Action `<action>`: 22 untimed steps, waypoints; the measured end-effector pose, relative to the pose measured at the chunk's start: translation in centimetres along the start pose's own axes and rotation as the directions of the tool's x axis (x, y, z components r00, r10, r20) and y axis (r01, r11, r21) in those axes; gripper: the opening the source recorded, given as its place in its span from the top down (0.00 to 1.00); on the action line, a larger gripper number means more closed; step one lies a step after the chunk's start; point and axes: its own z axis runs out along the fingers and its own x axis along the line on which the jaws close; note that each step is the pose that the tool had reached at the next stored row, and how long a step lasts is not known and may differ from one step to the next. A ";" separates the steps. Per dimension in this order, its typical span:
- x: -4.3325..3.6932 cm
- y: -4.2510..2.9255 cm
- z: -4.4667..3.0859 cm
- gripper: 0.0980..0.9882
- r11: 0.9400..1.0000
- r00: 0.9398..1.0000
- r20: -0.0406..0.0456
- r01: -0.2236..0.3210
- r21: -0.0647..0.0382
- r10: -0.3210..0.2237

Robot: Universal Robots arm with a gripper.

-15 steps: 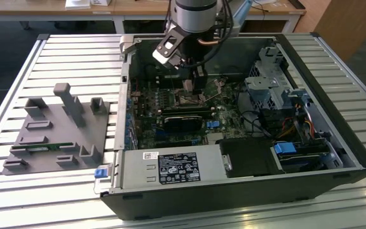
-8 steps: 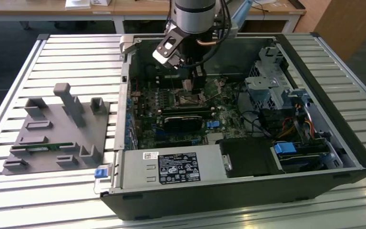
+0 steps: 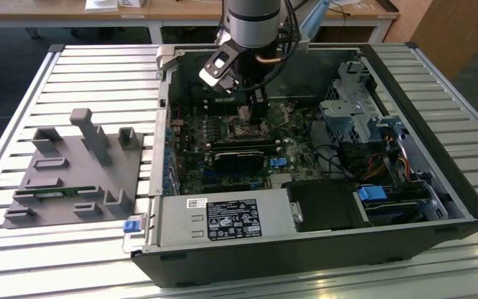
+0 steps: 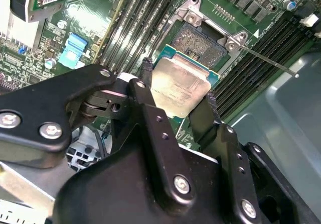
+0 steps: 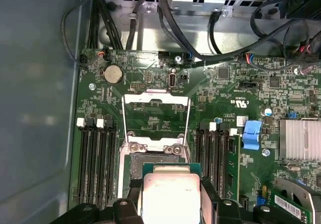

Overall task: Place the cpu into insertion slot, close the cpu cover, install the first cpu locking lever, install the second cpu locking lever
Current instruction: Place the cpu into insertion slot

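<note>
End effector (image 4: 178, 83), upper centre in exterior view, clamps cpu (image 4: 176, 94) betw. both fingers, just over slot (image 4: 203, 42); cover (image 5: 156, 99) flipped up.

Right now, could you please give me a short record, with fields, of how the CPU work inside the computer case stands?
gripper: gripper shut on the cpu, a finger at each of two opposite edges
cpu: metal face toward the wrist cameras, partly over the insertion slot, not seated
insertion slot: dark centre exposed
cpu cover: cpu cover swung open, lying away from the slot
locking lever: locking lever, a thin rod, sticks out from the socket's corner, not latched
setting: open computer case on a slatted table
</note>
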 end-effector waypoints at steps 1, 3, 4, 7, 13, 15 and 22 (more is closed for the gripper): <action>0.00 0.00 0.02 0.50 1.000 1.000 0.000 0.000 0.000 0.000; 0.00 -0.01 0.08 0.50 1.000 1.000 0.000 0.000 0.000 0.000; 0.00 -0.01 0.09 0.50 1.000 1.000 0.000 0.000 0.000 0.000; 0.00 -0.02 0.21 0.50 1.000 1.000 -0.001 0.000 0.000 0.000; -0.01 -0.05 0.63 0.50 1.000 1.000 -0.001 0.000 0.001 0.000; -0.01 -0.07 0.81 0.50 1.000 1.000 0.000 0.000 0.002 0.000; 0.15 -0.13 1.52 0.50 1.000 1.000 -0.001 0.000 0.003 0.000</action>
